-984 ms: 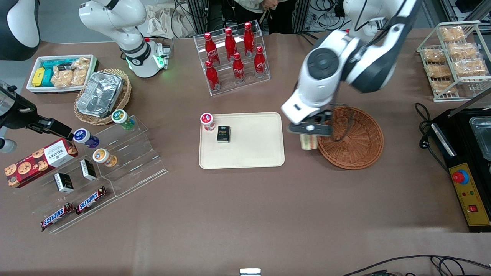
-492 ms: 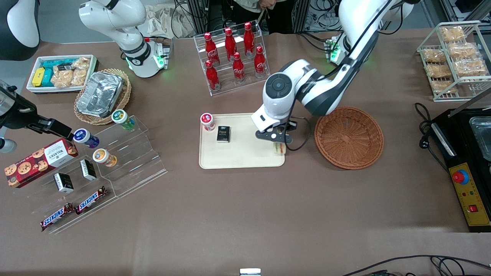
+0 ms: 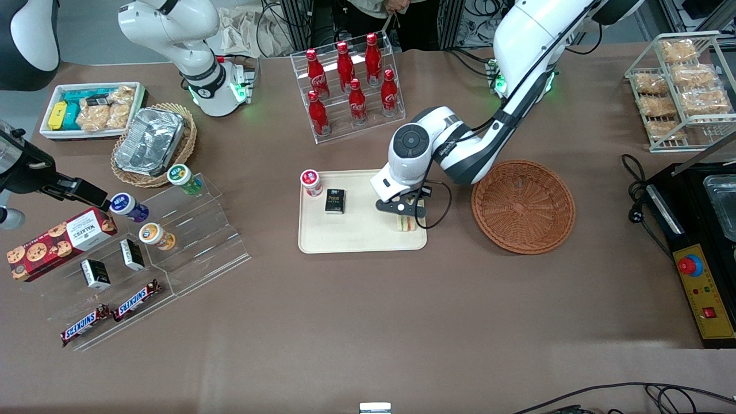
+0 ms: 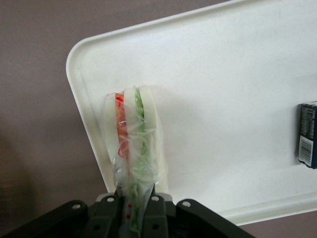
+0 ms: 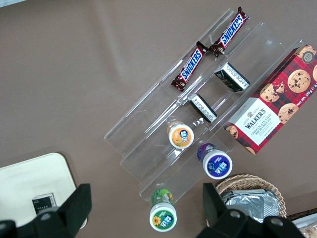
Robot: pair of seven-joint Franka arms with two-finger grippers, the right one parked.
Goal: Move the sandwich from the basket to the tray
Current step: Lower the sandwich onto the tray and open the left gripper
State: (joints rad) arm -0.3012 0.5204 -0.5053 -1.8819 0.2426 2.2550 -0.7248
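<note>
The tray (image 3: 362, 236) lies directly under the gripper (image 3: 404, 211), which hangs over the tray's end nearest the basket (image 3: 523, 207). That basket sits beside the gripper toward the working arm's end of the table and shows nothing inside it. Out past the gripper toward the parked arm's end, a small black box (image 3: 334, 201) and a red-capped white jar (image 3: 311, 183) occupy the tray's opposite end, well apart from the gripper.

The gripper's fingers are closed on the wrapped sandwich (image 4: 132, 134), pinching the narrow tip of the wedge, with the bread and its red and green layers sticking out ahead of the fingertips. In the wrist view the sandwich hangs over the tray close to its rim and a rounded corner; whether it already touches the surface cannot be told.

The step in hand appears to be the set-down. To do it well, the arm would likely do best to nudge a little inward from the rim so the wedge does not land on the raised edge, then lower until the broad end bears on the tray before the fingers part. Opening from any height risks the wedge tipping or rolling over the low rim. A straight lift afterwards should keep the plastic wrap from dragging along with the fingers.
</note>
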